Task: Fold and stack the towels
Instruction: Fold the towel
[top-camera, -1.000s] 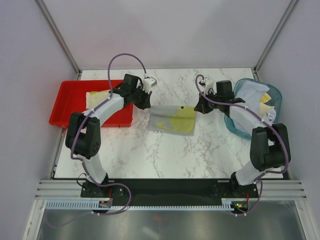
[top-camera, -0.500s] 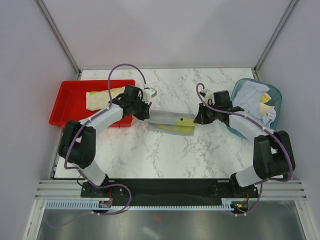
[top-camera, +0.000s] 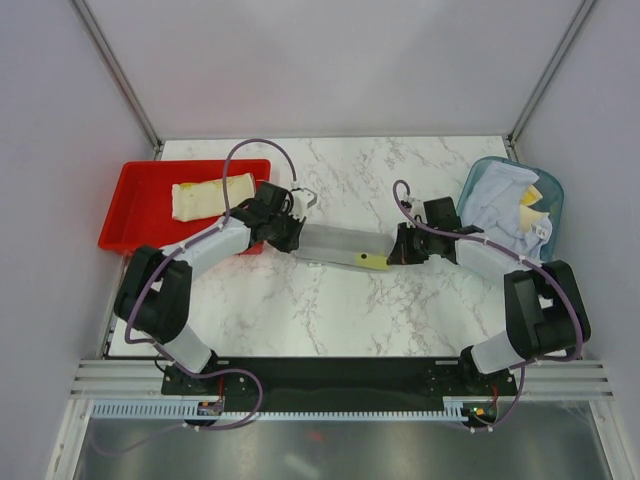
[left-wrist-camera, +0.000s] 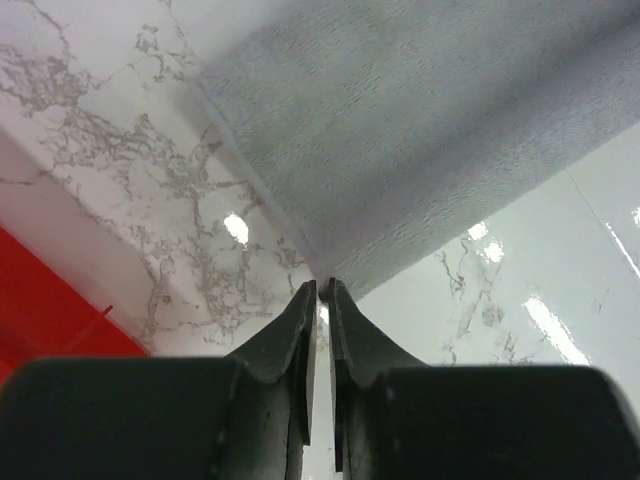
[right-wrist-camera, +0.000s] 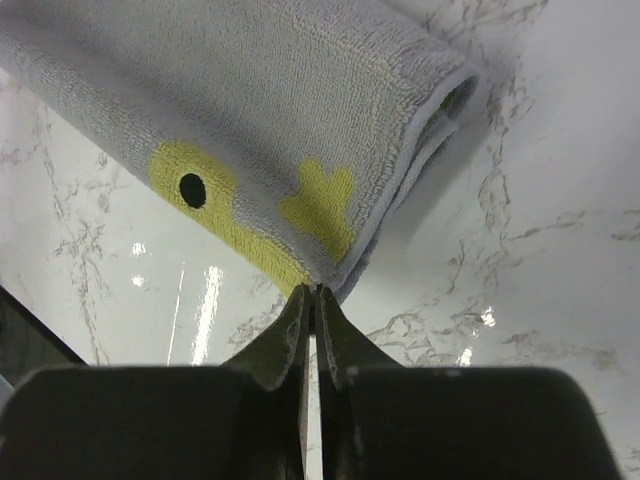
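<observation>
A light grey towel (top-camera: 340, 243) with a yellow mark lies folded over on the marble table between my two grippers. My left gripper (top-camera: 293, 236) is shut on its left corner; in the left wrist view the grey cloth (left-wrist-camera: 400, 140) runs from the fingertips (left-wrist-camera: 322, 287). My right gripper (top-camera: 397, 252) is shut on its right corner; in the right wrist view the doubled cloth (right-wrist-camera: 250, 130) with yellow marks meets the fingertips (right-wrist-camera: 313, 291). A folded pale yellow towel (top-camera: 212, 195) lies in the red tray (top-camera: 135, 215). More towels (top-camera: 505, 195) fill the teal basket (top-camera: 551, 205).
The red tray sits at the left edge of the table, close behind my left arm. The teal basket sits at the right edge, beside my right arm. Grey walls enclose the table on three sides.
Both grippers have carried the towel's far edge toward me and down, folding it over itself. The yellow underside is now mostly covered and the towel is a narrow strip.
</observation>
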